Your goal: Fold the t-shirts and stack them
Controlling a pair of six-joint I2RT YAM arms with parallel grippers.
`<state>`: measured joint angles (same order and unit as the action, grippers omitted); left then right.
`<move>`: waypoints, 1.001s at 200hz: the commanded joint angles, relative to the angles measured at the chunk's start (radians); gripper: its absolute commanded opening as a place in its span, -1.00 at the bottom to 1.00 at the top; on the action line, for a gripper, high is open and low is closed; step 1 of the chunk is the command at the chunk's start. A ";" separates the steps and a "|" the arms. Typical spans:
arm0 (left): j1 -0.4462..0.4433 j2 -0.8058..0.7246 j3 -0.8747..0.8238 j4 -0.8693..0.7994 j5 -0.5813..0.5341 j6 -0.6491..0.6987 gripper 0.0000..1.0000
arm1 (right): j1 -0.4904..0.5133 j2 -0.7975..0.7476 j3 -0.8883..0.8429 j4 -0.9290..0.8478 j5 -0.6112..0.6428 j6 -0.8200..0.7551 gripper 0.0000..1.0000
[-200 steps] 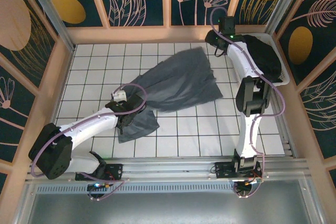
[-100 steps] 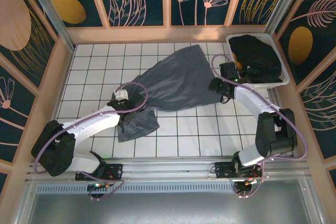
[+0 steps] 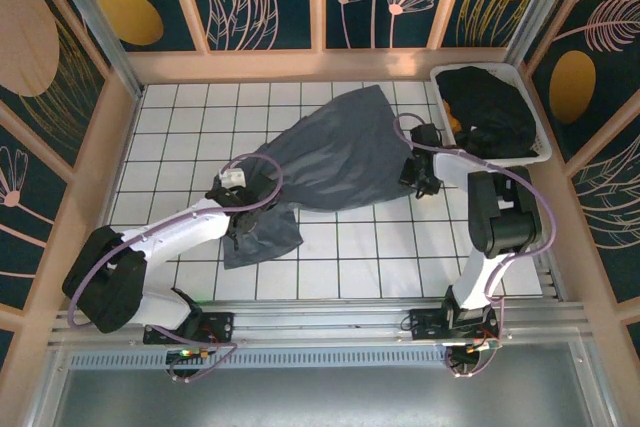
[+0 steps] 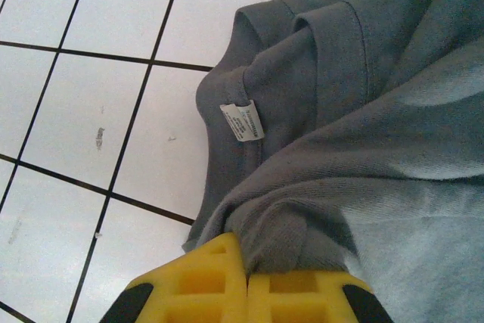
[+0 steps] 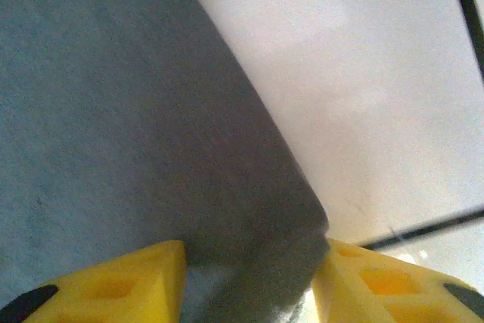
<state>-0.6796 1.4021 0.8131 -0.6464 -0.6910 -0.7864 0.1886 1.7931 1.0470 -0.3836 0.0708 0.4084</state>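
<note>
Up close, grips the grey t-shirt (image 3: pixel 330 162) by a bunch of cloth next to the neck, with the left tool (image 4: pixel 249 266) shut tight. Leaves that shirt lying crumpled and slanted across the white desk (image 3: pixel 180 137), not folded yet. Further along, straddles the shirt's far edge with the right tool (image 5: pixel 249 255), fingers apart, nothing pinched. At the back, finds the black t-shirts (image 3: pixel 495 107) heaped in the white bin (image 3: pixel 545 157). Looks like only the start: no fold made, no stack begun, every shirt left to do.
</note>
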 commanded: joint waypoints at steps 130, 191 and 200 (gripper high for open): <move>0.041 -0.177 0.689 0.159 -0.175 0.165 -1.00 | -0.007 -0.519 0.416 0.139 -0.003 0.016 -1.00; 0.041 -0.511 0.577 0.611 -0.202 0.372 -1.00 | -0.007 -0.861 0.286 0.263 0.121 0.030 -1.00; 0.041 -0.502 0.611 0.631 -0.179 0.389 -1.00 | -0.009 -0.873 0.294 0.259 0.146 0.023 -1.00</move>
<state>-0.6460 0.9031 1.3869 -0.2226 -0.8532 -0.5095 0.1886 0.9710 1.3567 -0.1974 0.1242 0.4305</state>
